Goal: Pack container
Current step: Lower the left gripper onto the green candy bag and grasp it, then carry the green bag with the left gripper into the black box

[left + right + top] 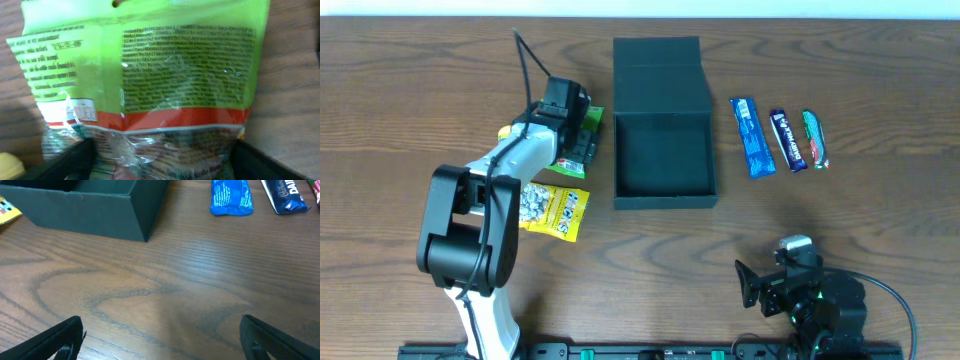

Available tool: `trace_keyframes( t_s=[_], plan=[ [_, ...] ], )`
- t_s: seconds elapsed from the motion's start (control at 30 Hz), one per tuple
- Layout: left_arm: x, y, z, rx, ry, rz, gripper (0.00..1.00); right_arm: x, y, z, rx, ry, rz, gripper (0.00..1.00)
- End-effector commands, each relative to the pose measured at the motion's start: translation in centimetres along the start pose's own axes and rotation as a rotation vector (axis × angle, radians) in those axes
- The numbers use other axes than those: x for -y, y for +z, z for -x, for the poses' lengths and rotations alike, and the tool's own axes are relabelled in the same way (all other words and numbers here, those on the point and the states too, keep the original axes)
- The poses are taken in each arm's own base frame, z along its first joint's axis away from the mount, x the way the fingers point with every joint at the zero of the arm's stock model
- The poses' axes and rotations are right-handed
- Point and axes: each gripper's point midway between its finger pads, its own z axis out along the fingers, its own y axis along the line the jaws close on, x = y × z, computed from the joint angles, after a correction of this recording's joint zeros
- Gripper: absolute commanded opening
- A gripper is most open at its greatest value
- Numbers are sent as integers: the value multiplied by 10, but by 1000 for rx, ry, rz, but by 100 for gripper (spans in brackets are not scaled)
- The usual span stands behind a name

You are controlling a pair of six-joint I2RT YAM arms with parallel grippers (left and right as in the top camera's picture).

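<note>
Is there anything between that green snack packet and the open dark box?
Nothing visible: the green packet lies just left of the container, only bare table between. The lid is folded back and the inside looks empty.

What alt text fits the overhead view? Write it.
An open, empty dark box sits mid-table. The left gripper is over a green packet left of it, near a yellow packet; three bars lie right of it. The right gripper is open in front.
</note>
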Motion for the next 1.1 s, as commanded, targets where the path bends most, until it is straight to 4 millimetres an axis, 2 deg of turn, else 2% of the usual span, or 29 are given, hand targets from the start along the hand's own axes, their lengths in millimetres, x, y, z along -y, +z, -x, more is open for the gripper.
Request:
trace_keyframes(
  t_s=[0.0, 0.07, 0.23, 0.33, 0.43, 0.5, 0.63, 0.8, 0.87, 0.97, 1.07],
  plan=[
    [0, 18, -20, -66, -9, -37, 62, -1, 1, -1, 1, -10, 3, 99],
    [-1, 18, -19, -65, -9, -37, 47, -1, 1, -1, 0, -11, 3, 99],
    [-1, 18, -20, -68, -10, -37, 18, -1, 1, -1, 0, -10, 3, 99],
    [-1, 16, -19, -68, -31, -35, 6, -1, 1, -1, 0, -11, 3, 99],
    [-3, 8, -10, -51, -55, -29, 6, -1, 1, -1, 0, -10, 3, 99],
    [-5, -5, 3, -19, -65, -27, 5, -1, 1, -1, 1, -10, 3, 99],
    [-10, -42, 34, 83, -98, -9, 6, -1, 1, -1, 1, -11, 3, 99],
    [0, -100, 68, 232, -129, -7, 6, -1, 1, -1, 0, -11, 3, 99],
    [9, -125, 77, 288, -148, -2, 6, -1, 1, -1, 1, -10, 3, 99],
    [31, -148, 82, 333, -163, -40, 6, -1, 1, -1, 1, -11, 3, 99],
    [59, -159, 82, 341, -204, -92, 6, -1, 1, -1, 0, -10, 3, 99]
  ],
)
